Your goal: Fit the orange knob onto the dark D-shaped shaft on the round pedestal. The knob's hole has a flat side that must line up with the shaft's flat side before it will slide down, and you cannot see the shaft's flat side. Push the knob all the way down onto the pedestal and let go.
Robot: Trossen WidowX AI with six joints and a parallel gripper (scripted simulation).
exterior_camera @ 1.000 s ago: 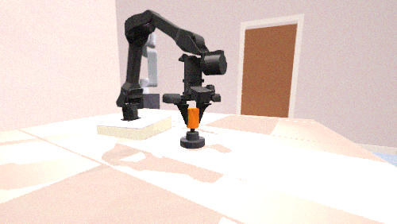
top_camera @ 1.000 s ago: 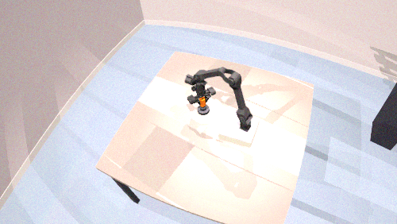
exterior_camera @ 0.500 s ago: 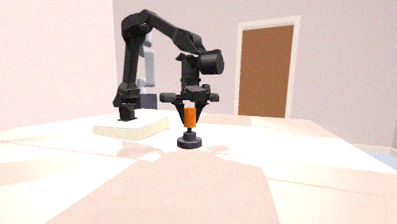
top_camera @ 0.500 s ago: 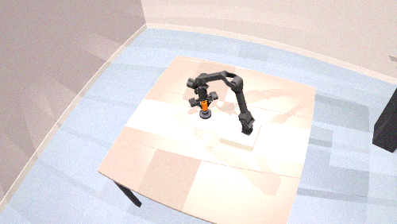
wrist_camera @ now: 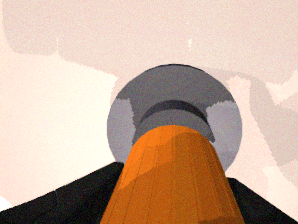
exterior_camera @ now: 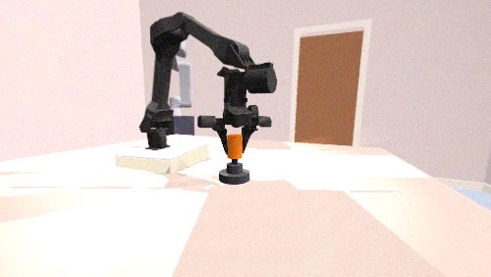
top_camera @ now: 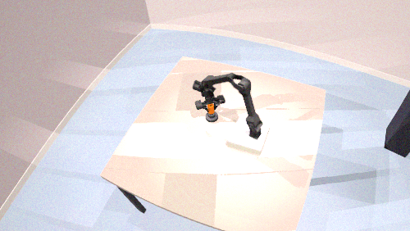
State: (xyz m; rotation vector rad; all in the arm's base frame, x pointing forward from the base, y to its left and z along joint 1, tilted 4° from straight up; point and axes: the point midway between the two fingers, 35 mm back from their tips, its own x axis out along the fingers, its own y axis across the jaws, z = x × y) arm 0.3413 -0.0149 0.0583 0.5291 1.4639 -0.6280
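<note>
The orange knob [top_camera: 211,109] [exterior_camera: 235,146] [wrist_camera: 172,175] is upright between the fingers of my gripper [top_camera: 211,107] [exterior_camera: 235,147], which is shut on it. The round dark pedestal [top_camera: 211,119] [exterior_camera: 234,177] [wrist_camera: 175,82] stands on the table directly below the knob. In the exterior view a short piece of the dark shaft [exterior_camera: 235,161] shows between the knob's lower end and the pedestal's raised collar, so the knob is above the pedestal and not touching it. Whether the shaft's tip is inside the hole is hidden, and so is the flat side.
The arm's base stands on a pale block [top_camera: 242,145] [exterior_camera: 142,162] beside the pedestal on the table [top_camera: 189,192] [exterior_camera: 275,231]. A brown door [exterior_camera: 329,88] is in the wall behind. A dark box-like object [top_camera: 399,131] stands off the table at the right in the top view.
</note>
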